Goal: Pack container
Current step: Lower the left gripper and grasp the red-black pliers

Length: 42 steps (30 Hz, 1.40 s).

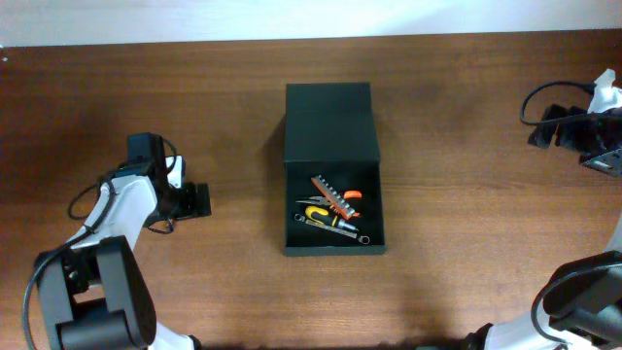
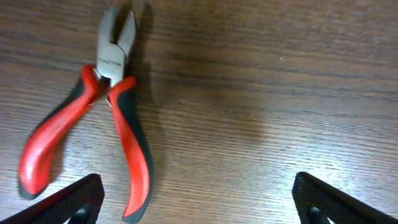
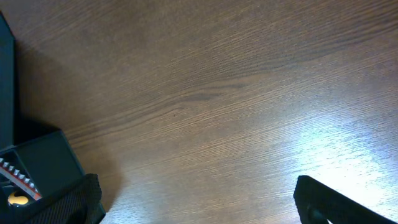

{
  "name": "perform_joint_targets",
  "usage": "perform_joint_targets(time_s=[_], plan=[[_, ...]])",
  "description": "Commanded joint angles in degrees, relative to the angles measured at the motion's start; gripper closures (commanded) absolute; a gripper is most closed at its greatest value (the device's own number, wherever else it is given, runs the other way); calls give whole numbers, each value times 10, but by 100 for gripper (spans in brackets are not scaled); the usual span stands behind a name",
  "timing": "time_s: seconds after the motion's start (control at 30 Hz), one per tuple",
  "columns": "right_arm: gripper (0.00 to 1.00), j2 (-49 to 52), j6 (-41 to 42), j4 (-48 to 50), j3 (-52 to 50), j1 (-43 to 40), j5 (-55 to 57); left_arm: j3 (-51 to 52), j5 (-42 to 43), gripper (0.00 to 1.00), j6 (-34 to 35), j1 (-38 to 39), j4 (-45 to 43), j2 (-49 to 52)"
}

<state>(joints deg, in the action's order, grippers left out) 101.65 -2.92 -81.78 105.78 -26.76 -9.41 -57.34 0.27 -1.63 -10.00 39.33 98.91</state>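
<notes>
My left tool (image 2: 199, 202) is hanging wide open and empty. The red-handled pliers (image 2: 112, 74) are lying on the bench (image 2: 261, 93) just ahead and left of centre, handles pointing toward me. The container (image 1: 328, 126) is sitting open, between my two arms.

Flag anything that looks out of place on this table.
The red-handled cutters lie loose on the table below the open left claw, outside the container, while the other hand tools already sit inside it. Nothing looks spilled or damaged.
</notes>
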Motion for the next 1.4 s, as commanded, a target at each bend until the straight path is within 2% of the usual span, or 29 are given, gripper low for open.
perform_joint_targets(time_s=[0.0, 0.2, 0.57, 0.67, 0.83, 1.0, 1.37], plan=[[1, 1, 4, 2, -4, -2, -7, -10, 8, 1, 8, -7, -7, 22], [1, 1, 4, 1, -4, -2, -7, -10, 8, 1, 8, -7, -29, 34], [1, 1, 4, 1, -4, -2, -7, -10, -57, 4, 8, -7, -33, 35], [1, 1, 4, 1, -4, -2, -7, -10, -57, 16, 10, -7, -33, 35], [1, 1, 4, 1, -4, -2, -7, -10, -57, 21, 10, -7, -33, 35], [1, 1, 4, -2, -4, -2, -7, -10, -57, 37, 10, -7, -33, 43], [1, 1, 4, -12, -4, -2, -7, -10, -57, 40, 10, -7, -37, 62]])
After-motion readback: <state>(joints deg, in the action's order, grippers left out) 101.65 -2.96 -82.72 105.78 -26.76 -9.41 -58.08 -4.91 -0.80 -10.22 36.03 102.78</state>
